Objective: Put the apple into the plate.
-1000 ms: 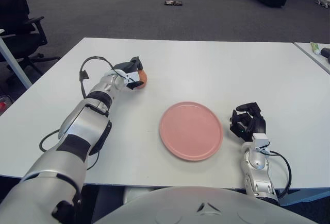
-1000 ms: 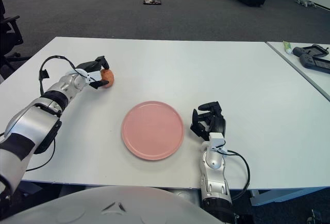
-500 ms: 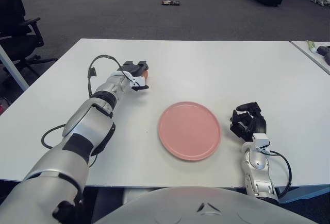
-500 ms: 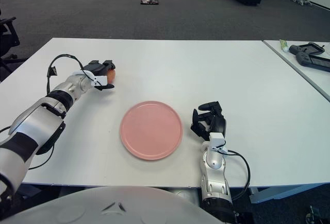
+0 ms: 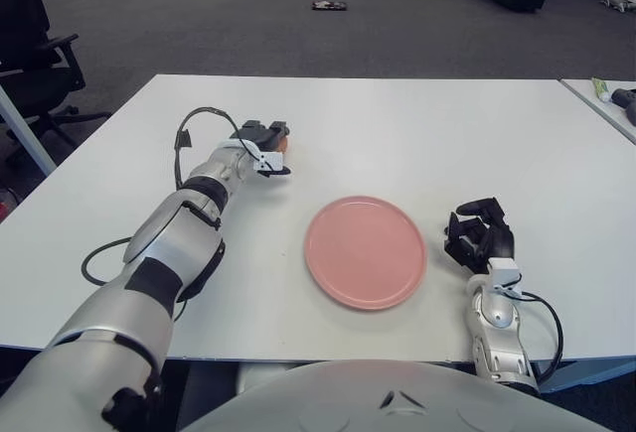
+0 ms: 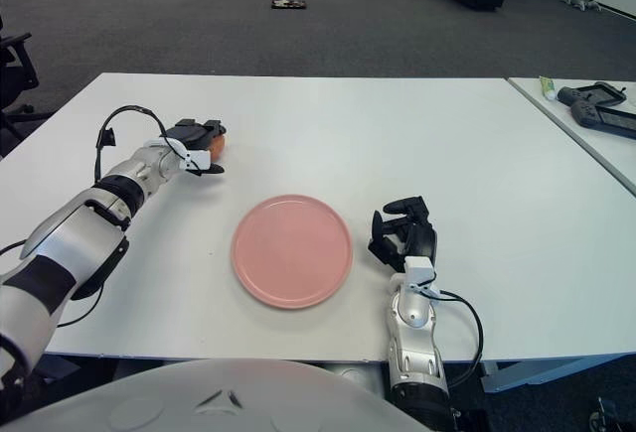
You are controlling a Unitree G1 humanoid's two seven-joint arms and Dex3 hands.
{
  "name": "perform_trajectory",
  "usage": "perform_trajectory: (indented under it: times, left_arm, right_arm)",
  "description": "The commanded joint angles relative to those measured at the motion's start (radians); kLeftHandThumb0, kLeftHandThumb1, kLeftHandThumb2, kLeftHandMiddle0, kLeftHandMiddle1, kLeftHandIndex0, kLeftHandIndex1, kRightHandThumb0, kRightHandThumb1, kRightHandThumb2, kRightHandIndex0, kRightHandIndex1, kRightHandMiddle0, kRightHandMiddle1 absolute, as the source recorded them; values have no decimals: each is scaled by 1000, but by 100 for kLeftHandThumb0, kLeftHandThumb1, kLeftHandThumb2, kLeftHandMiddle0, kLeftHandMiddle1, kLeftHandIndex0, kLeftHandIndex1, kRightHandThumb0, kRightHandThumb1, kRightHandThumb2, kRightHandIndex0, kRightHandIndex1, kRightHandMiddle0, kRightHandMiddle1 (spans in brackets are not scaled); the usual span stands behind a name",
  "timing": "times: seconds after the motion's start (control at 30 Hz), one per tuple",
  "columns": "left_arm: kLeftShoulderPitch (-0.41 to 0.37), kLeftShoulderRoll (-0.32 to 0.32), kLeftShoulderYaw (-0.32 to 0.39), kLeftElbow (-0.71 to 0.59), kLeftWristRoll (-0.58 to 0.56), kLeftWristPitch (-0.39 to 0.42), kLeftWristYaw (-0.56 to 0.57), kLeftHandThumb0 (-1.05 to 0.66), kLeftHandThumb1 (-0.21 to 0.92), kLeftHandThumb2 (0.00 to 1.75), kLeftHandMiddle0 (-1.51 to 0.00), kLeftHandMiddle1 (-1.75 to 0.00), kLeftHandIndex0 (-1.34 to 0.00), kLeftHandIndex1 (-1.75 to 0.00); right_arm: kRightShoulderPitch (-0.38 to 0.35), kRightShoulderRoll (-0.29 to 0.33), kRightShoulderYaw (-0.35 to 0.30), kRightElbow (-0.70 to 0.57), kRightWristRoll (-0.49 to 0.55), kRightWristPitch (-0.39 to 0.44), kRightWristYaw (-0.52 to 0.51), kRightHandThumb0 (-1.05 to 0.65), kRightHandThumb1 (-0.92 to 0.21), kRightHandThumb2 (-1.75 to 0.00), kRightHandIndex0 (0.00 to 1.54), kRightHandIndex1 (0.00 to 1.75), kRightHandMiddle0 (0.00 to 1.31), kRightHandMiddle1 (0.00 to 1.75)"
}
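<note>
Nearest the camera, the right hand [image 6: 401,237] rests on the white table [image 6: 477,154] just right of the plate, its dark fingers curled in with nothing between them. There is 1 pink plate [image 6: 292,250], lying flat near the table's front middle with nothing on it. Farther back and to the left, the left hand [image 5: 258,145] is stretched out over the table with its fingers opened wide around the 1 apple [image 6: 216,138], of which only a small orange-red patch shows past the dark fingers; whether the fruit touches the tabletop cannot be told. Hand and apple are well apart from the plate, behind it and to its left.

Both eye views take in 1 black office chair [image 5: 35,50] beside the table's left edge. The right eye view shows more of a second table [image 6: 556,104] at far right, with a dark device [image 6: 594,106] lying on it. No writing can be read anywhere.
</note>
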Motion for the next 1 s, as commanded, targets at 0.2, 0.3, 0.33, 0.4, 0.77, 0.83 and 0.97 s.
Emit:
perform_trajectory:
  times: [0.2, 0.3, 0.33, 0.4, 0.77, 0.83, 0.97]
  left_arm:
    - [79, -7, -7, 39, 12, 19, -20, -89, 88, 35, -1, -80, 0, -104]
    - [82, -8, -2, 39, 8, 18, -13, -87, 86, 38, -3, -86, 0, -110]
    - [82, -8, -1, 39, 7, 17, -11, -87, 85, 38, -3, -87, 0, -111]
    - [85, -9, 4, 39, 4, 16, -6, -86, 83, 41, -4, -90, 0, -114]
    - [116, -13, 55, 43, -33, 7, 57, -70, 53, 83, -12, -126, -1, -158]
    - [119, -15, 65, 43, -42, 8, 65, -68, 50, 87, -13, -130, -1, -162]
    - [128, -18, 84, 44, -54, 21, 94, -57, 42, 97, -21, -147, -8, -172]
  right_arm:
    - [10, 6, -9, -21, 2, 17, -11, -38, -69, -84, 57, 151, 33, 175]
    - [12, 6, -10, -24, 1, 16, -13, -38, -70, -84, 58, 152, 33, 175]
    - [13, 6, -10, -25, 1, 16, -13, -38, -70, -84, 58, 152, 33, 175]
    - [14, 5, -11, -25, 3, 15, -12, -38, -70, -83, 58, 152, 33, 175]
    - [28, 6, -18, -42, 9, 14, -15, -38, -71, -83, 57, 151, 32, 175]
    - [30, 6, -19, -44, 8, 11, -15, -38, -71, -82, 58, 151, 32, 175]
    - [34, 7, -20, -48, 10, 8, -12, -38, -71, -83, 59, 151, 32, 175]
